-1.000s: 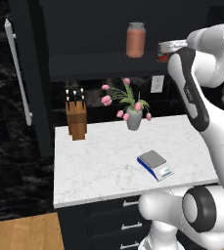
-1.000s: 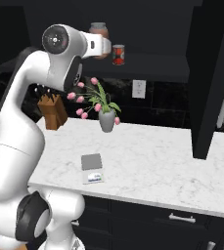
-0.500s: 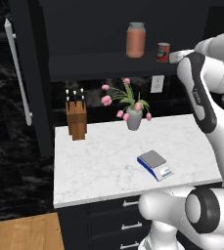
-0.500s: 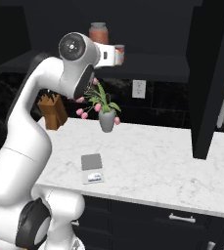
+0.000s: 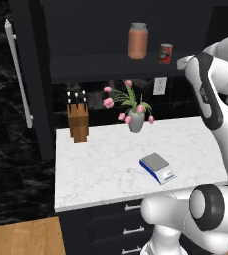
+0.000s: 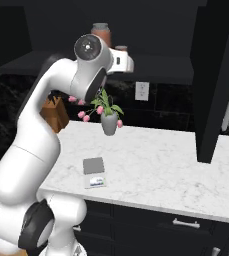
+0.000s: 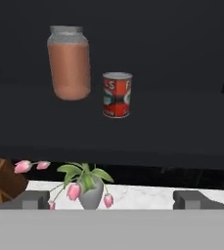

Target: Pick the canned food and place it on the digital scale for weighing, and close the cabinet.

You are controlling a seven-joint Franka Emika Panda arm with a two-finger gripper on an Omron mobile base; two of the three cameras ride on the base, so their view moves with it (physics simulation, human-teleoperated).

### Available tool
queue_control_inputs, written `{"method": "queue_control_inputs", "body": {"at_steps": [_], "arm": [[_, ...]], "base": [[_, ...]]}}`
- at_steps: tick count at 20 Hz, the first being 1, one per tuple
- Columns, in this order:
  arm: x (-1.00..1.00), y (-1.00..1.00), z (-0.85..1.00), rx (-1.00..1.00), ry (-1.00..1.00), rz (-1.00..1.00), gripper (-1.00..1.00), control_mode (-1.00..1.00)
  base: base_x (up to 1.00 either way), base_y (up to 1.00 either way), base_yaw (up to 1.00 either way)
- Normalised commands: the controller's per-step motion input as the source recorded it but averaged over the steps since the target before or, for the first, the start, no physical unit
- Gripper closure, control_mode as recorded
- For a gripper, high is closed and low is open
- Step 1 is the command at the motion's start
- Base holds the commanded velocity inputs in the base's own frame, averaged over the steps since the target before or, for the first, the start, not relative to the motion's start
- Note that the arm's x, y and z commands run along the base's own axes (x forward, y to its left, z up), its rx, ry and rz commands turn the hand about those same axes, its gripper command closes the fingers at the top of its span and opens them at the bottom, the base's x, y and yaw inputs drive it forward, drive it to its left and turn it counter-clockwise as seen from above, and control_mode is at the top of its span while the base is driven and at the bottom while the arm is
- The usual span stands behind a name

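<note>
The canned food [image 7: 117, 94], a short red-labelled tin, stands upright on the open cabinet's shelf [image 5: 105, 62], to the right of a taller orange jar [image 7: 69, 62]. In the left base view the canned food [image 5: 166, 53] sits just left of my hand. My gripper [image 7: 113, 200] is open, its fingertips [image 7: 33, 199] wide apart with nothing between them, level with the shelf's underside and short of the tin. The digital scale [image 5: 158, 168] lies bare on the white marble counter [image 5: 100, 169]. The cabinet's doors stand open: one on the left [image 5: 36, 74], one on the right [image 6: 213, 80].
A grey vase of pink tulips [image 5: 135, 119] and a wooden knife block [image 5: 77, 122] stand at the back of the counter. A wall socket [image 6: 142, 91] sits under the shelf. Dark drawers [image 6: 186, 222] run below the counter. The left door's long silver handle [image 5: 17, 69] juts out.
My hand has drawn back from the canned food, to the right and slightly down. The jaws have stayed open, and the tin and jar have not moved.
</note>
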Motion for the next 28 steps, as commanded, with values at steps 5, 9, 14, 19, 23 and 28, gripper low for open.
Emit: {"method": "queue_control_inputs", "body": {"at_steps": [5,9,14,19,23,28], "arm": [[0.39,0.00,0.00,0.00,-0.06,0.00,-1.00,-1.00],[0.33,0.00,0.00,0.00,-0.01,0.00,-1.00,-1.00],[0.23,0.00,0.00,0.00,0.00,0.00,-1.00,-1.00],[0.17,0.00,0.00,0.00,0.00,0.00,-1.00,-1.00],[0.26,0.00,0.00,0.00,0.00,0.00,-1.00,-1.00],[0.24,0.00,0.00,0.00,0.00,0.00,-1.00,-1.00]], "base": [[0.00,0.00,0.00],[0.00,0.00,0.00],[0.00,0.00,0.00],[0.00,0.00,0.00],[0.00,0.00,0.00],[0.00,0.00,0.00]]}}
